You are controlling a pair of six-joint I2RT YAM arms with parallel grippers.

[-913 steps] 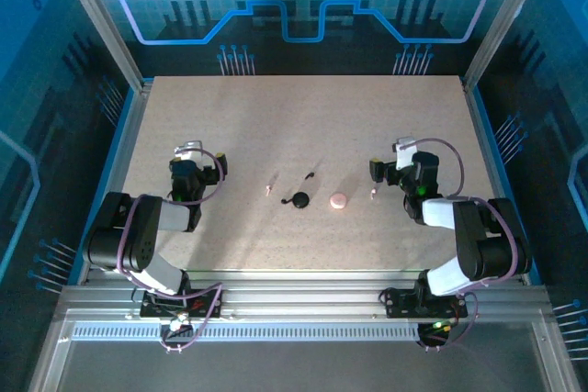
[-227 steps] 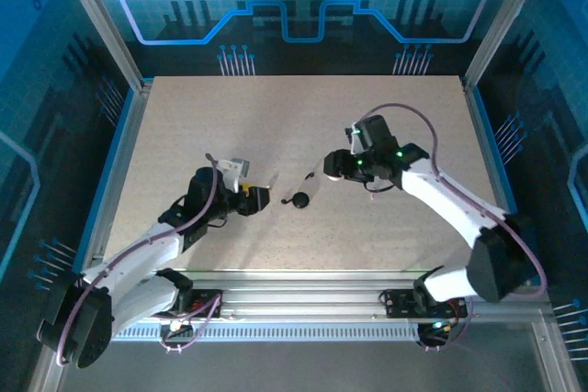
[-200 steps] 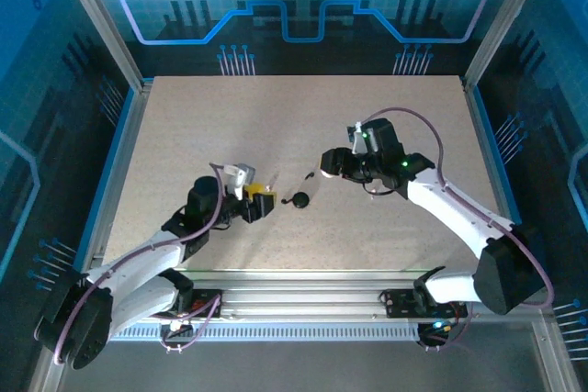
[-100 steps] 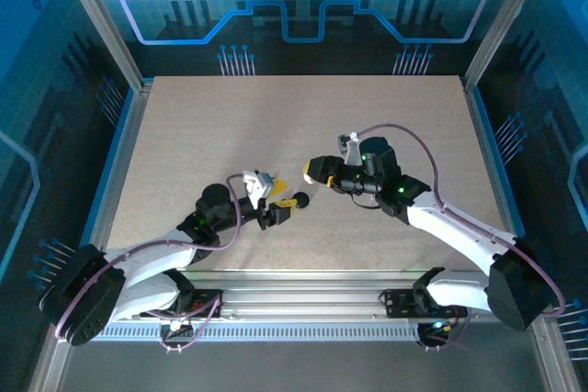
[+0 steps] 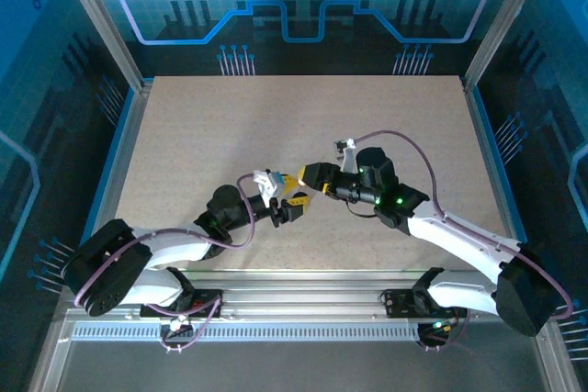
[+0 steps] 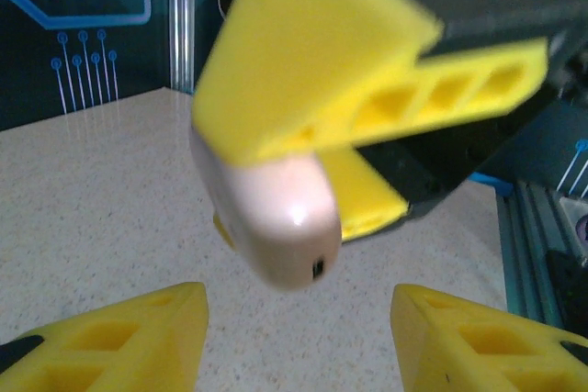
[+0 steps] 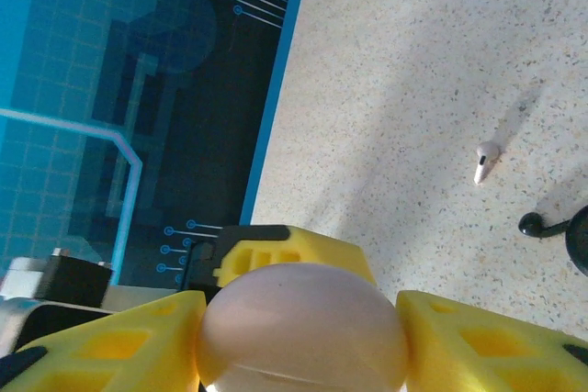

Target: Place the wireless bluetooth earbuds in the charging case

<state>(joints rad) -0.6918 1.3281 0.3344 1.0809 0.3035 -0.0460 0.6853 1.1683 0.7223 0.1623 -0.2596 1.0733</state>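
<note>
Top external view: the pale speckled table (image 5: 230, 126) takes up most of the scene. The left arm (image 5: 175, 245) and right arm (image 5: 450, 227) both reach in from the near edge, and their tips nearly meet at the table's middle.

The right gripper (image 5: 308, 174) sits just beyond the left gripper (image 5: 294, 202). In the right wrist view its yellow fingers (image 7: 110, 346) are pressed against both sides of the charging case (image 7: 303, 323), a smooth pale-pink rounded shape held above the table.

From the left wrist camera, the case hangs tilted in the other gripper's grasp, with a small dark opening on its lower edge. The left fingers (image 6: 129, 337) stand well apart below it, with nothing between them.

One whitish earbud (image 7: 485, 161) lies on the tabletop, well away from the case. A small black piece (image 7: 533, 224) lies near it.
</note>
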